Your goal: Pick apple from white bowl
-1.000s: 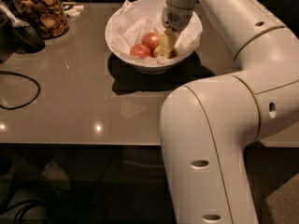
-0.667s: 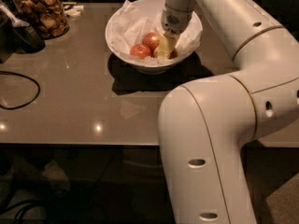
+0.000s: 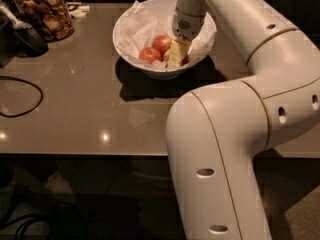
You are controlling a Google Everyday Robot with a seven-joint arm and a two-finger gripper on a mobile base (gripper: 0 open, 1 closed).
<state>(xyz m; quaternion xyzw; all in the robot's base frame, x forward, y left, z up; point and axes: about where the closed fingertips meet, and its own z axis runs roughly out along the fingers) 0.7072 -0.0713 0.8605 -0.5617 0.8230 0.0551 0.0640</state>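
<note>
The white bowl point(image 3: 131, 23), lined with crumpled white paper, stands at the back of the table. Two redder apples lie in it, one at the front left point(image 3: 149, 54) and one behind it point(image 3: 162, 42). My gripper point(image 3: 177, 52) reaches down into the bowl just right of these apples, with its open fingers among the fruit. The paler yellowish-green apple shows between the gripper's fingers. A sliver of red shows at the gripper's right side.
A glass jar of brown snacks point(image 3: 44, 13) stands at the back left, with a dark object point(image 3: 27, 39) beside it. A black cable point(image 3: 20, 96) loops over the table's left side. My own arm point(image 3: 235, 134) fills the right foreground.
</note>
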